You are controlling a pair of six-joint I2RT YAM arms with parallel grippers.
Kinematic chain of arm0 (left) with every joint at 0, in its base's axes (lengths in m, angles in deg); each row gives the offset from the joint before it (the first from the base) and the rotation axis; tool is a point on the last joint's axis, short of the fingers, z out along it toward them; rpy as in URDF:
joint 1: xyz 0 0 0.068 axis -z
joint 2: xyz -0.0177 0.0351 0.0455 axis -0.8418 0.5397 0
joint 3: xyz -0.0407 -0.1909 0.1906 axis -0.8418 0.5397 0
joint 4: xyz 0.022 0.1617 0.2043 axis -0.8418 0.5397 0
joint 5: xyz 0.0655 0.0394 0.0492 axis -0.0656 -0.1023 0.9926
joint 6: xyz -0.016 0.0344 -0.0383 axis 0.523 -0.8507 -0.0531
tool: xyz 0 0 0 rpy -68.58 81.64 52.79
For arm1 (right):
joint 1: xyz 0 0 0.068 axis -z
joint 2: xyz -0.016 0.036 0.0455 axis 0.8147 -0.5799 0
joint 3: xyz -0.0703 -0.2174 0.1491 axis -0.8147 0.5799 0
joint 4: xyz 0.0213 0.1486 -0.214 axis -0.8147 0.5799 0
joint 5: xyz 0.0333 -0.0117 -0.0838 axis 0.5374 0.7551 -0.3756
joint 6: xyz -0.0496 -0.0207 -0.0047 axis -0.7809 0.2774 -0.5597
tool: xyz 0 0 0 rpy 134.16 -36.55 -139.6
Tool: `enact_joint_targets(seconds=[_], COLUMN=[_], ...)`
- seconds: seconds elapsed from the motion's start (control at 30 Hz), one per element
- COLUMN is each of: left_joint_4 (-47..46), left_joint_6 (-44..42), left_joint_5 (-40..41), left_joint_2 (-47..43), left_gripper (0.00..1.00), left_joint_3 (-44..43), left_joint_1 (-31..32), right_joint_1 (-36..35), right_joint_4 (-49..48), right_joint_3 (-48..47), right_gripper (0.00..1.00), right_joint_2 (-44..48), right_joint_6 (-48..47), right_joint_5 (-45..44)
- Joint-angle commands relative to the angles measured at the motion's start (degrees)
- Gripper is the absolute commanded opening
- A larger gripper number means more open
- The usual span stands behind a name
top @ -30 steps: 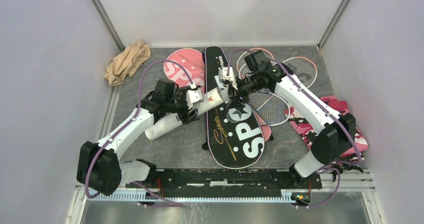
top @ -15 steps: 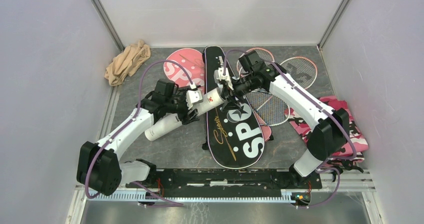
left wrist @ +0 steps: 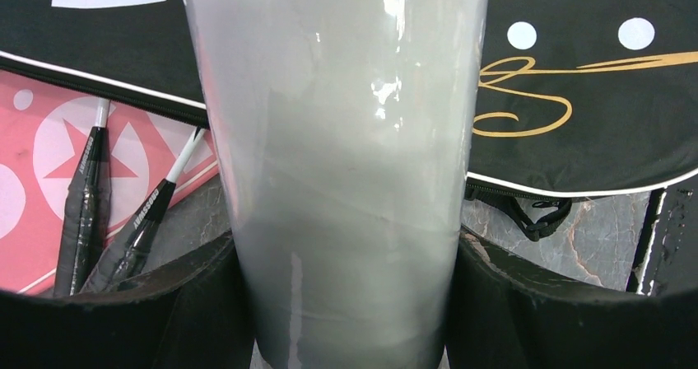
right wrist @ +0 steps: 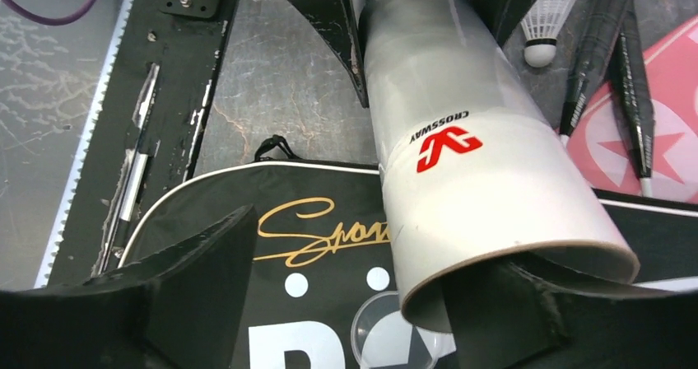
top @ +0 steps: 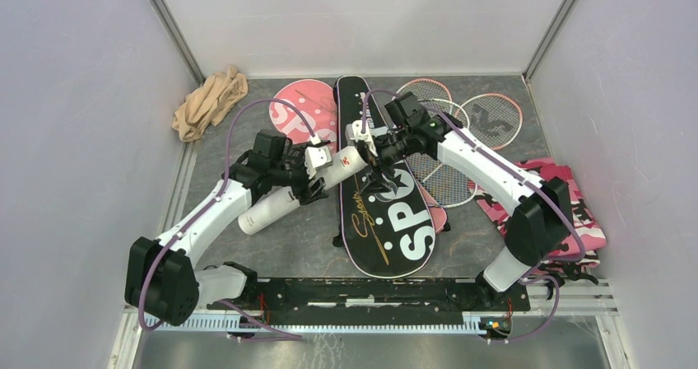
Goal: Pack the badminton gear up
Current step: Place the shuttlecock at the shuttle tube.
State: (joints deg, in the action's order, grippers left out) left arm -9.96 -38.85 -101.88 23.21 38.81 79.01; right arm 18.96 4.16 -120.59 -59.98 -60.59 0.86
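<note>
A long white tube [top: 306, 186] lies slanted above the table, and my left gripper [top: 315, 170] is shut on its middle. In the left wrist view the tube [left wrist: 346, 138] fills the gap between both fingers [left wrist: 510, 303]. My right gripper [top: 370, 142] stands open at the tube's open end [right wrist: 494, 179], with one finger [right wrist: 510, 311] inside the mouth and the other well off to the side. A clear round lid [right wrist: 387, 328] lies on the black SPORT bag [top: 387, 212] just below. Pink-framed rackets [top: 461, 138] lie behind the right arm. A shuttlecock [right wrist: 543, 23] rests on the table.
A pink bag [top: 300, 109] lies left of the black one, with dark racket handles [left wrist: 86, 204] on it. Beige cloth [top: 208, 101] is bunched in the back left corner. Pink camouflage cloth [top: 568, 196] lies by the right wall. Walls close in both sides.
My right gripper's jaws have spread wider and the right arm has shifted slightly left at the tube's mouth. The left gripper and the tube have hardly moved.
</note>
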Motion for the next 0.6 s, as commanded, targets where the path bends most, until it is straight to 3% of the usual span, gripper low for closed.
enact_joint_targets(seconds=[0.0,0.13,0.57], left_joint_4=[-4.90,-4.85,-5.22], left_joint_6=[3.75,3.59,4.81], left_joint_5=[-1.84,-2.11,-3.00], left_joint_2=[-2.37,-2.62,-2.67], left_gripper=[0.02,0.02,0.02], left_joint_3=[-1.28,-1.16,-1.28], left_joint_1=[-1.43,-2.05,-3.86], right_joint_1=[0.03,0.53,5.45], right_joint_4=[-3.00,-3.58,-3.73], right_joint_3=[1.95,1.46,0.45], right_gripper=[0.87,0.98,0.98], right_joint_2=[4.83,7.60,12.91], right_joint_6=[0.80,1.26,1.70], right_joint_5=[-4.86,-6.74,-10.51])
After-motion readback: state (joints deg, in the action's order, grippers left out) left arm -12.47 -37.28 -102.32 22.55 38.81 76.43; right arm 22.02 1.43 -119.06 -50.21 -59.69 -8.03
